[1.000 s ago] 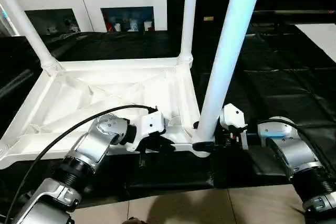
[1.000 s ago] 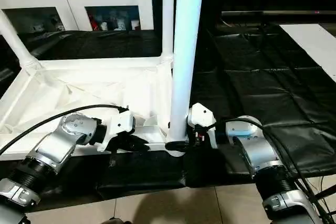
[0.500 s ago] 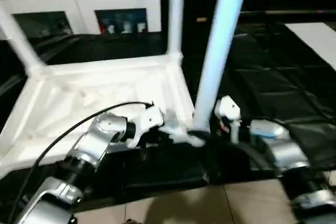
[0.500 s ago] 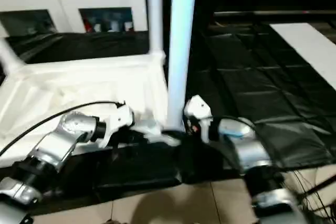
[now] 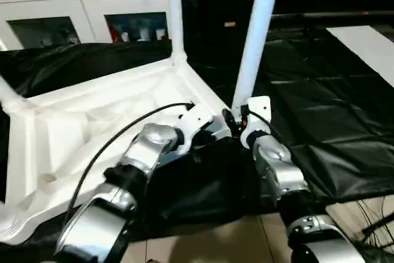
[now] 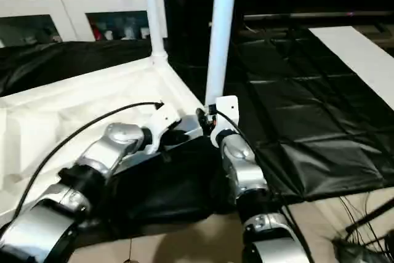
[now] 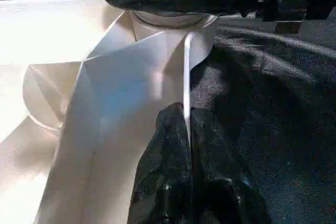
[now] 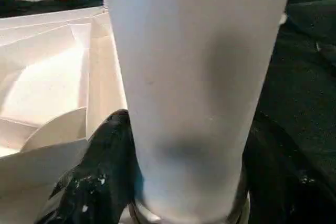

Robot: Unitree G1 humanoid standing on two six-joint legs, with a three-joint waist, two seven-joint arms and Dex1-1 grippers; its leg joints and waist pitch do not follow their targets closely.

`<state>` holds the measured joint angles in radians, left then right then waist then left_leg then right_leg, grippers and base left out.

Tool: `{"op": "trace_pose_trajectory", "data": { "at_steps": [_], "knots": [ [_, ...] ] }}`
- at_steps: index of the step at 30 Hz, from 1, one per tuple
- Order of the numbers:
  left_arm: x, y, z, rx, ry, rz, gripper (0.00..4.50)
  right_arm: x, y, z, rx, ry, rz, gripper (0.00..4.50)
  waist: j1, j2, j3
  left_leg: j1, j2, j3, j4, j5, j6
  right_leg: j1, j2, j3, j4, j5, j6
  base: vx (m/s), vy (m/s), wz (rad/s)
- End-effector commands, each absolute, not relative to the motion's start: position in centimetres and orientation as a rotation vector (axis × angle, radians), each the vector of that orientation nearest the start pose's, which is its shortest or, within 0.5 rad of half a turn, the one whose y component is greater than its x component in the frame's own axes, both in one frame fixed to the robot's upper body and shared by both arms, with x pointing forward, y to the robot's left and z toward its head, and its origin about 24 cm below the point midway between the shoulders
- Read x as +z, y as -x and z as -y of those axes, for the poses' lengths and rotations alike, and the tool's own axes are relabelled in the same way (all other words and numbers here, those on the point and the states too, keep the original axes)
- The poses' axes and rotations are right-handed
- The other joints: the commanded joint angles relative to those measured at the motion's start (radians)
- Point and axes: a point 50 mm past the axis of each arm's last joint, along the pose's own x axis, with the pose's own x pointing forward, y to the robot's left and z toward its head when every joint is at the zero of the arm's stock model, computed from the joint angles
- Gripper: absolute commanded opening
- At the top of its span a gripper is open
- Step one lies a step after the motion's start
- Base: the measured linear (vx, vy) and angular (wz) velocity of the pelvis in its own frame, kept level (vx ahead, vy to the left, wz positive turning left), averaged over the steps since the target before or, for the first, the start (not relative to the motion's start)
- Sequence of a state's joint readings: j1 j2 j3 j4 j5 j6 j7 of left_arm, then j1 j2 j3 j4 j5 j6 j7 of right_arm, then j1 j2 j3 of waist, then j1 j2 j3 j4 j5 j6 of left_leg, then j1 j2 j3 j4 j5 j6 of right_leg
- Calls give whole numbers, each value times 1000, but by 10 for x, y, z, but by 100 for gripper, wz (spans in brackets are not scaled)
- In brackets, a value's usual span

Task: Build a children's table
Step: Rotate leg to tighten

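Note:
The children's table lies upside down on a black sheet: a white tabletop [image 5: 80,121] with legs standing up from its corner sockets. One leg [image 5: 174,16] rises at the far corner and another [image 5: 8,98] at the left. At the corner nearest me stands a third leg [image 5: 255,35]. My right gripper [image 5: 236,121] is shut on this leg's base, with the leg [image 8: 194,77] between its black fingers [image 8: 100,182]. My left gripper [image 5: 212,132] is beside it, shut on the tabletop's thin raised rim [image 7: 186,77], which its fingers [image 7: 163,156] pinch just short of the socket.
A white cabinet with glass doors [image 5: 80,4] stands behind the table. The black sheet [image 5: 320,103] spreads to the right, with a white board [image 5: 369,41] at its far right edge. Tiled floor [image 5: 203,244] shows close to me. A black cable [image 5: 104,152] runs along my left arm.
The view has hardly moved. The tabletop has turned against the cabinet, its near right corner moving away from me, and both grippers kept their holds on the rim and the leg.

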<state>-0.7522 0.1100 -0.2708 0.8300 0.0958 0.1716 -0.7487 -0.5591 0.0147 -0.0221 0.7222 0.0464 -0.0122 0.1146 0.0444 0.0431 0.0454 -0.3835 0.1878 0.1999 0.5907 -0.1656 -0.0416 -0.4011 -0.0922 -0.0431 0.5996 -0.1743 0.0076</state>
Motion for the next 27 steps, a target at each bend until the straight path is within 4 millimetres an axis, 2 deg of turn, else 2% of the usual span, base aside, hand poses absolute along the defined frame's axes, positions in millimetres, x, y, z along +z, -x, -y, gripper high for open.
{"op": "trace_pose_trajectory", "data": {
  "at_steps": [1,3,5,8,9,10,11,13,15,16,17,19,20,21,22,23,27],
  "knots": [
    [43,-343,-52,-1030,-362,-397,0,31,-339,66,356,-90,-216,259,4,-6,-60,20,30,-24,-82,-342,5,33,-48,27,-84,-294,-198,0,0,0],
    [42,-342,-52,-1047,-375,-396,0,31,-338,64,372,-117,-210,259,5,-6,-60,21,30,-25,-82,-349,7,32,-49,28,-87,-311,-195,0,0,0],
    [41,-341,-54,-1061,-385,-395,0,36,-337,63,400,-145,-175,314,7,-7,-60,22,31,-25,-83,-353,5,31,-49,28,-87,-316,-192,0,0,0],
    [40,-340,-58,-1083,-393,-393,0,43,-337,64,433,-123,-125,337,8,-8,-59,18,32,-25,-84,-352,12,33,-51,29,-87,-315,-189,0,0,0],
    [40,-339,-58,-1086,-393,-392,0,43,-338,65,434,-119,-123,346,10,-13,-60,18,32,-25,-84,-340,15,34,-52,28,-86,-316,-189,0,0,0],
    [40,-339,-59,-1093,-394,-391,0,44,-338,66,438,-112,-118,356,9,-11,-60,17,32,-25,-84,-332,17,34,-51,28,-86,-312,-192,0,0,0],
    [39,-336,-64,-1112,-400,-390,0,47,-338,74,456,-99,-106,366,8,-20,-58,15,32,-24,-85,-329,22,36,-51,28,-87,-315,-191,0,0,0],
    [38,-333,-71,-1136,-409,-390,0,49,-336,83,537,-53,-101,378,10,-15,-59,14,34,-24,-84,-317,32,36,-53,29,-86,-314,-189,0,0,0],
    [38,-331,-76,-1156,-410,-391,0,51,-333,92,635,26,-95,378,11,-16,-59,15,35,-22,-81,-307,38,35,-50,29,-85,-300,-192,0,0,0],
    [37,-327,-81,-1193,-398,-388,0,52,-329,101,724,102,-96,378,15,-12,-61,16,36,-23,-80,-298,39,37,-52,29,-83,-290,-198,0,0,0],
    [37,-324,-84,-1217,-390,-387,0,52,-327,107,772,143,-101,378,17,-13,-61,10,37,-22,-79,-279,47,40,-51,29,-79,-256,-203,0,0,0],
    [37,-318,-88,-1281,-380,-374,0,51,-322,118,862,216,-114,378,21,-13,-62,12,38,-20,-76,-266,55,38,-49,29,-74,-218,-219,0,0,0],
    [37,-313,-93,-1325,-372,-383,0,51,-317,125,943,273,-130,378,25,-14,-64,11,39,-20,-74,-257,60,42,-50,28,-71,-197,-228,0,0,0],
    [37,-313,-93,-1325,-372,-383,0,51,-317,125,943,273,-130,378,25,-13,-64,13,40,-18,-74,-254,64,40,-49,29,-70,-187,-235,0,0,0],
    [36,-311,-95,-1349,-379,-389,0,51,-313,129,1003,288,-138,378,29,-4,-63,15,41,-18,-73,-257,68,39,-48,29,-69,-180,-244,0,0,0],
    [36,-307,-99,-1377,-384,-402,0,53,-308,133,1070,292,-153,378,31,-11,-62,14,42,-16,-74,-263,70,40,-47,28,-69,-184,-245,0,0,0],
    [39,-297,-104,-1471,-379,-420,0,58,-299,142,1185,275,-177,378,43,-10,-61,17,47,-17,-77,-272,67,40,-49,29,-68,-215,-243,0,0,0]
  ]
}}
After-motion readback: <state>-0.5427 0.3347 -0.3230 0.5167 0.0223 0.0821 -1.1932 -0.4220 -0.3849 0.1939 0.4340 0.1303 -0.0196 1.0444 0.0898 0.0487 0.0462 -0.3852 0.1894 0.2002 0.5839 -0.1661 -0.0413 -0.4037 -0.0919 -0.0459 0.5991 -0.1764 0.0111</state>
